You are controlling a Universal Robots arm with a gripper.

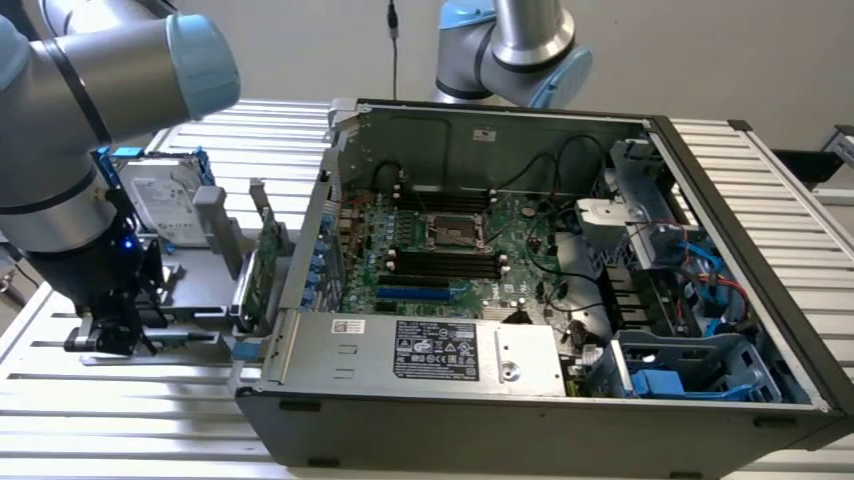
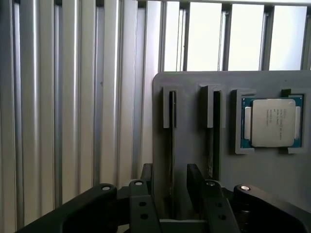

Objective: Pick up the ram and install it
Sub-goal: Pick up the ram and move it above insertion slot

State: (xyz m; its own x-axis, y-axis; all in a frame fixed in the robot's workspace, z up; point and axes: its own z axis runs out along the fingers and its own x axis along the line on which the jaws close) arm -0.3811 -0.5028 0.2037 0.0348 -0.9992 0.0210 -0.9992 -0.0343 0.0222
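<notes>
Edge-on in the wrist view, the ram (image 2: 172, 121) is a thin dark stick standing in a slot of the grey holder plate (image 2: 194, 85). My gripper (image 2: 171, 169) is open, one finger on each side of the ram's near end and a gap to each. A second thin stick (image 2: 213, 126) stands in the neighbouring slot. In the exterior view my gripper (image 1: 118, 338) points down at the grey holder (image 1: 200, 290), at that view's left, beside the open computer case (image 1: 534, 400). The motherboard (image 1: 447, 240) with its black slots (image 1: 441, 264) lies inside the case.
A processor chip (image 2: 272, 122) lies in a recess of the holder. A silver hard drive (image 1: 163, 205) and a green expansion card (image 1: 270, 262) stand on the holder between me and the case wall. A second robot arm (image 1: 521, 45) stands behind the case. The table is slatted aluminium.
</notes>
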